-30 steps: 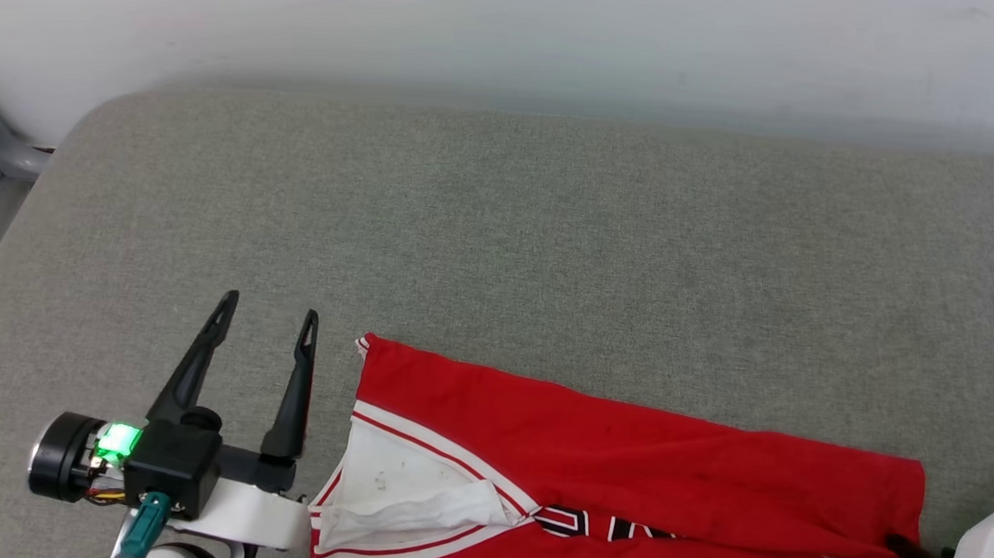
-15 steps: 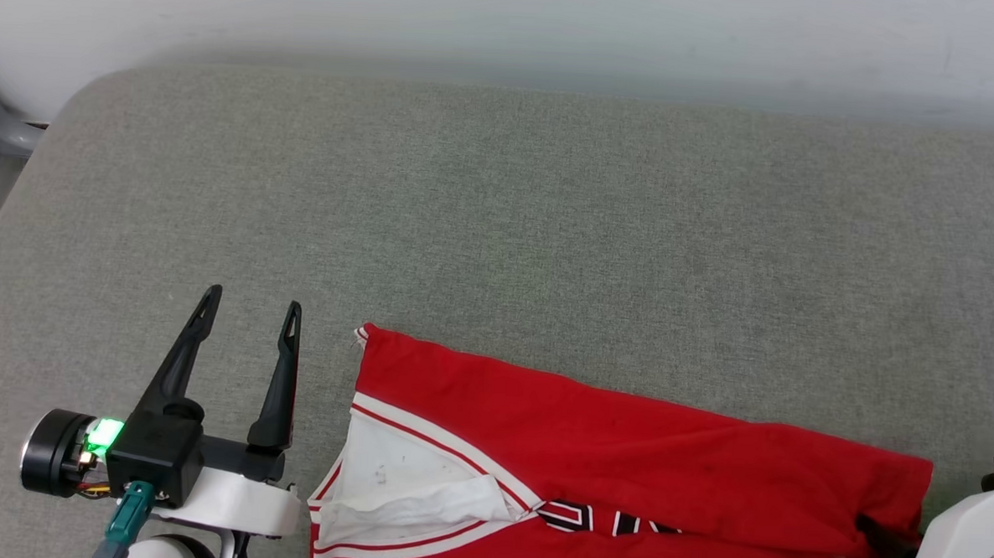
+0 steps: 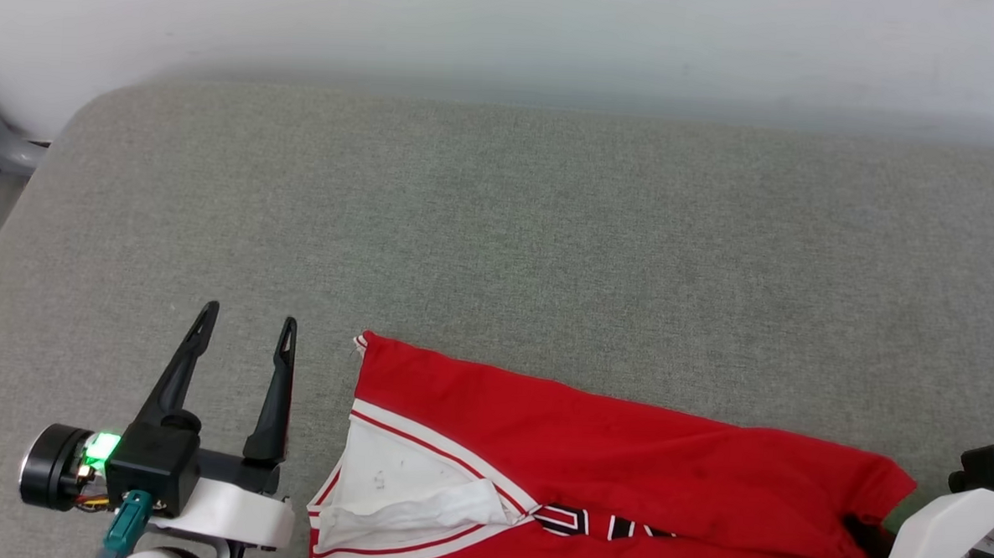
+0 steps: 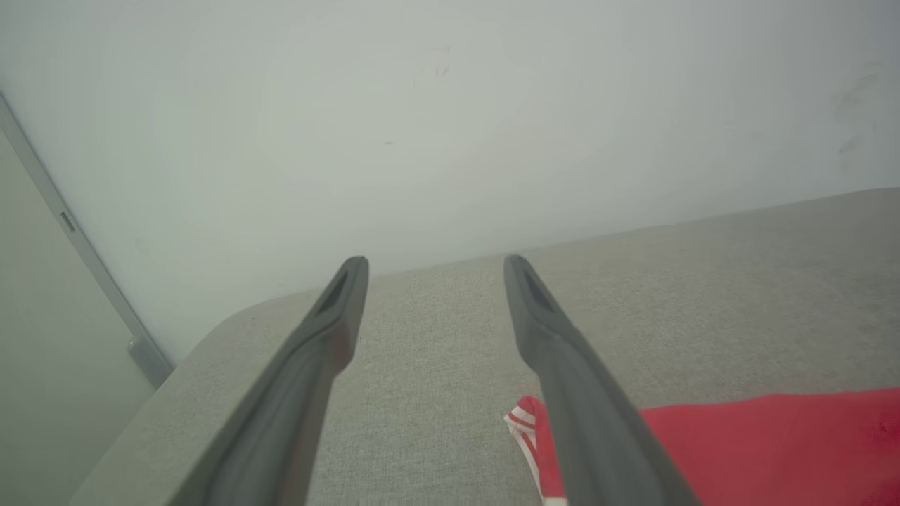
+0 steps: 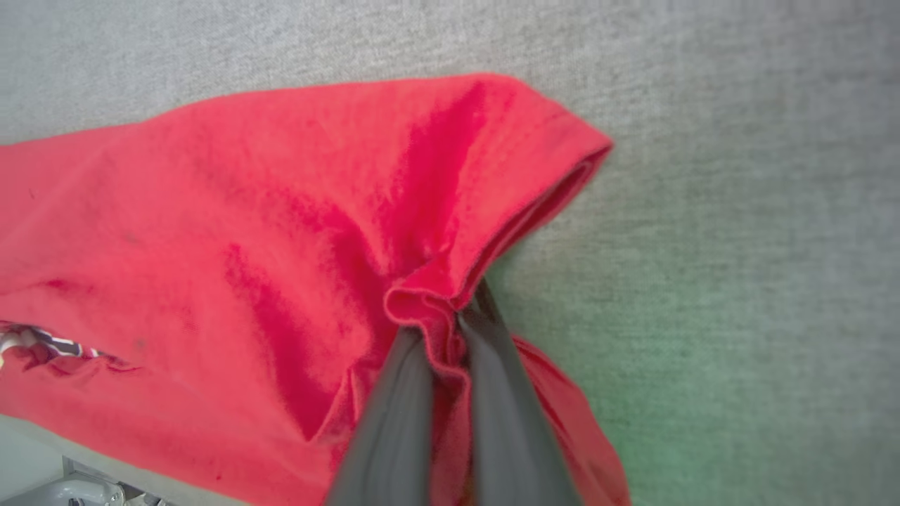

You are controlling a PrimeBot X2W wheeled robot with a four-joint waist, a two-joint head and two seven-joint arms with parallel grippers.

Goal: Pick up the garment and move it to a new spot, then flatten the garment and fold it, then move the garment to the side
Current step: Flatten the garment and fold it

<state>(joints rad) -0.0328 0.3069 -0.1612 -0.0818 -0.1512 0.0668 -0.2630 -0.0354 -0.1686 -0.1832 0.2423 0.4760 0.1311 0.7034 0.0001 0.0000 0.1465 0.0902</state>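
Down at the near right corner, the right claw [image 5: 457, 316] has its two dark fingers pressed together on a bunched fold of the red shirt [image 5: 246, 232], pinching the cloth at its right edge so that it puckers up around the tips. Off to the left, the left claw [image 3: 249, 318] hangs with its fingers spread wide and nothing between them, just beside the shirt's left edge and apart from it.

The shirt lies along the near edge of the grey cloth-covered desk [image 3: 549, 231], mostly flat, with its white inner side showing rumpled through the neck opening at its left end, red-and-white striped trim, and black-and-white lettering [image 3: 604, 525] partly tucked under a fold. Behind the desk stands a plain pale wall [image 3: 508, 28].
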